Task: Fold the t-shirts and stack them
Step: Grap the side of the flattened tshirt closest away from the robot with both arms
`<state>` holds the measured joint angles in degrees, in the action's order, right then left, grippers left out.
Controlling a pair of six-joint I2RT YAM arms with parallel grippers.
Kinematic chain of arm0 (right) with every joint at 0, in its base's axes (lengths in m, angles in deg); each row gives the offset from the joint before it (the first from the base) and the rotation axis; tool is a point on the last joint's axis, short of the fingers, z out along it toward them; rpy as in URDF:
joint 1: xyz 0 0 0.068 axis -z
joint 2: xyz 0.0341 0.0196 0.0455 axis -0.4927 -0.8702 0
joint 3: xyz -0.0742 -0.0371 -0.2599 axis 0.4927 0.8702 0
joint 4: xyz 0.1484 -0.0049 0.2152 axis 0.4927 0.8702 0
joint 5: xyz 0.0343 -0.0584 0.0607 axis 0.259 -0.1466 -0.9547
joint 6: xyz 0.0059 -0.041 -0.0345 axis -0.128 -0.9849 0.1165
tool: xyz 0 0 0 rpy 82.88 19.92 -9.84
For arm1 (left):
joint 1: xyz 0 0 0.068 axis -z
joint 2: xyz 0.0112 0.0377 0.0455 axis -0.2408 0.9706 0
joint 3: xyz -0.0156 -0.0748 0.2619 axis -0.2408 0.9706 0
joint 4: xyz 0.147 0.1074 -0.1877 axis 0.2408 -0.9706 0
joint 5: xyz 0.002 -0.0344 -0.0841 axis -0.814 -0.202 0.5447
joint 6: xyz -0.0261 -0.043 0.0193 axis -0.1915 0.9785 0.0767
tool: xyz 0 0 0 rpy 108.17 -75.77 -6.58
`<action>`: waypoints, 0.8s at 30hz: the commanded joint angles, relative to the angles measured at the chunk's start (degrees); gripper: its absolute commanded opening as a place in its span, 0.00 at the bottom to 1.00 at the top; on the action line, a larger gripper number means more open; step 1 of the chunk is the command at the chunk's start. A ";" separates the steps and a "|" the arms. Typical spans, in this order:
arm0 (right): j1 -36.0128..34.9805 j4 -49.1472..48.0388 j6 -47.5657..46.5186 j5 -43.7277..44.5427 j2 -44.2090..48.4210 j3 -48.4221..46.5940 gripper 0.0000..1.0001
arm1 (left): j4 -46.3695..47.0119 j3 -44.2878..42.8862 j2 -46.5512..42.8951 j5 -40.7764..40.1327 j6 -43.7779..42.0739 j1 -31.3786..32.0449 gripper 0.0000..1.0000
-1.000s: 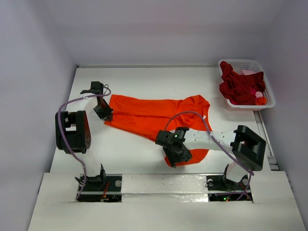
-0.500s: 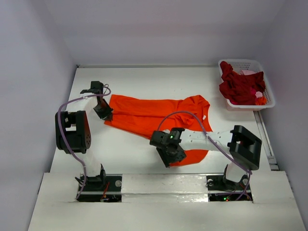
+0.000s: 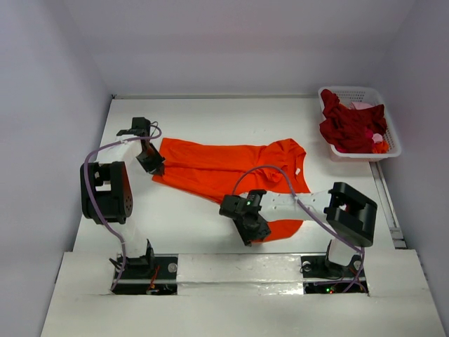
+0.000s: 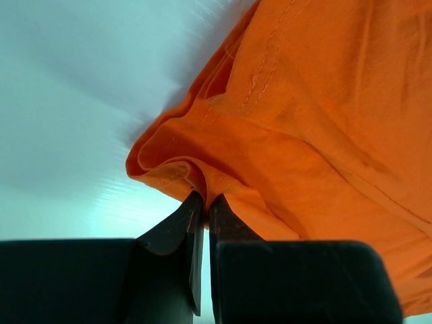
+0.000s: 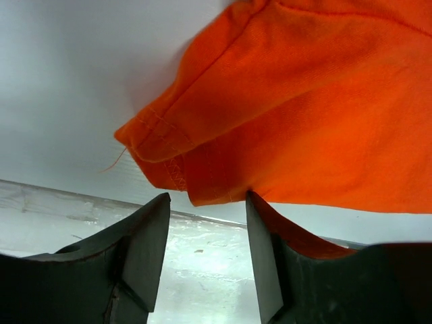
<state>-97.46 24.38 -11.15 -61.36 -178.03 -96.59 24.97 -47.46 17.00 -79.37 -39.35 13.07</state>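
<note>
Since it looks limp and light, bright orange cloth t-shirt (image 3: 224,165) likely wants hem-corner holds: left gripper (image 4: 204,197) pinches one corner, right gripper (image 5: 208,196) gapes at another.

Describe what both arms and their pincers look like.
The left arm and right arm share white links and boxy black joint housings, each trailed by a looping purple cable. The left pincer and right pincer are black, with two flat tapering fingers. A small green light glows at the right wrist.
</note>
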 commanded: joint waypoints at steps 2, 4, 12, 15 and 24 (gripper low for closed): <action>-0.44 -1.08 2.22 2.94 0.13 0.41 0.46 | -1.26 -1.82 -0.82 0.32 -0.07 -0.46 0.00; -0.44 -1.25 2.22 3.03 -0.22 0.67 0.45 | -1.34 -1.65 -1.00 0.41 0.02 -0.46 0.00; -0.44 -2.83 2.65 3.82 -1.98 1.38 0.44 | -1.61 -1.82 -1.53 0.85 0.02 -0.46 0.00; 0.09 -3.54 2.74 3.56 -2.07 1.90 0.25 | -1.61 -1.82 -1.70 0.94 0.02 -0.46 0.00; 1.15 -3.45 3.79 4.17 -1.37 2.96 0.08 | -1.70 -1.56 -1.97 1.03 -0.07 -0.46 0.00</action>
<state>-96.58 22.92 -8.87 -59.22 -179.15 -95.34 24.67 -47.46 17.00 -78.73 -39.35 13.07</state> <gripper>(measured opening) 0.095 0.014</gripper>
